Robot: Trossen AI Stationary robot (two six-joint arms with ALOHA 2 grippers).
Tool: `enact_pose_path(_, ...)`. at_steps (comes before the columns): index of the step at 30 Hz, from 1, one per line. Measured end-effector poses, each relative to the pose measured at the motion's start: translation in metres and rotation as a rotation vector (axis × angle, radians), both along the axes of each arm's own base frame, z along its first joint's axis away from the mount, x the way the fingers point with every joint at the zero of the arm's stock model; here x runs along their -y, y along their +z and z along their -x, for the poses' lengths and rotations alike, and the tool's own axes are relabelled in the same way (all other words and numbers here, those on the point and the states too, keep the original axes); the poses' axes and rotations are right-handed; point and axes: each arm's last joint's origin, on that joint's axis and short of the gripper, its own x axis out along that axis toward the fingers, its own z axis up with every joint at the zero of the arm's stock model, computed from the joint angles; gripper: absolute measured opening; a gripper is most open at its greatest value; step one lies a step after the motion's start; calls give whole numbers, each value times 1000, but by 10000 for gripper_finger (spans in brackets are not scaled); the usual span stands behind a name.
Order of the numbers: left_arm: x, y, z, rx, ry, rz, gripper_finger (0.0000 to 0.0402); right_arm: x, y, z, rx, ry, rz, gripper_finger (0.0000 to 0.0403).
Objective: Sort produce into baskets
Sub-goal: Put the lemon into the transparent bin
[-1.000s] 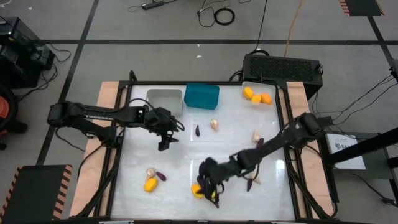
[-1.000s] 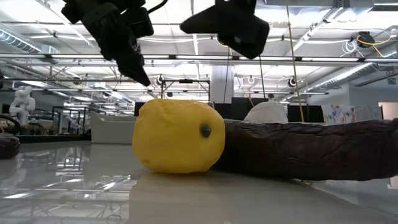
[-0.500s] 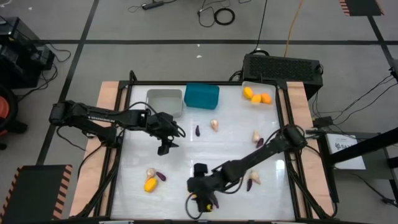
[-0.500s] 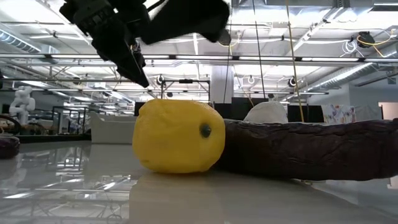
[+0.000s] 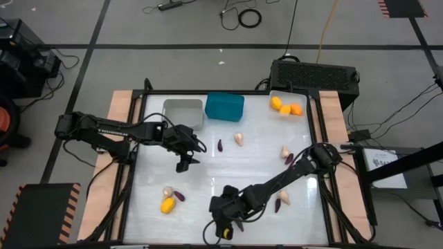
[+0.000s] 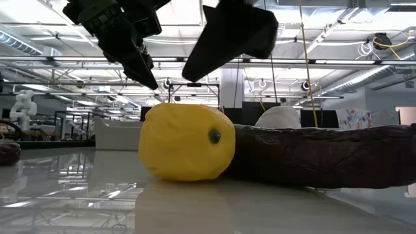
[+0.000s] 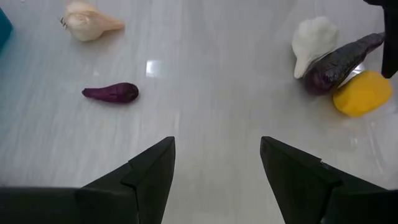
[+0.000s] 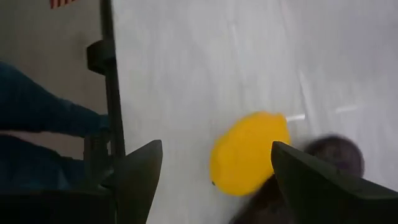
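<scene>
My left tool [image 5: 184,164] hangs spread and empty above the tabletop [image 5: 228,173], left of a small purple vegetable [image 5: 220,145]. My right tool [image 5: 223,230], spread and empty, sits low over a yellow fruit [image 8: 247,153] at the near edge. No writing readable.

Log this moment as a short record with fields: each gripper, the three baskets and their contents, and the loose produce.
left gripper: open, empty, above bare table mid-left
right gripper: open, over a yellow fruit near the table's front edge, not gripping it
grey basket: no produce visible
teal basket: no produce visible
clear basket: three yellow-orange fruits
loose produce: yellow fruit, pale bulb and purple piece clustered front-left; small purple piece and pale bulb mid-table; more pieces right of centre
</scene>
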Motion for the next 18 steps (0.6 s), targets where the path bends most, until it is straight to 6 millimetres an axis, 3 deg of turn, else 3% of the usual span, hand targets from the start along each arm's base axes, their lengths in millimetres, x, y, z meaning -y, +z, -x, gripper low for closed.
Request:
enact_pose_path(7, 0, 0, 0, 2, 4, -4, 244, 0, -3, 2, -20, -114, 4, 293)
enact_pose_path(11, 0, 0, 0, 5, 4, -4, 244, -1, -17, -1, -54, -170, -25, 293)
enact_pose_path(18, 0, 1, -1, 12, 6, -6, 244, -1, -23, -3, -31, -187, 18, 293)
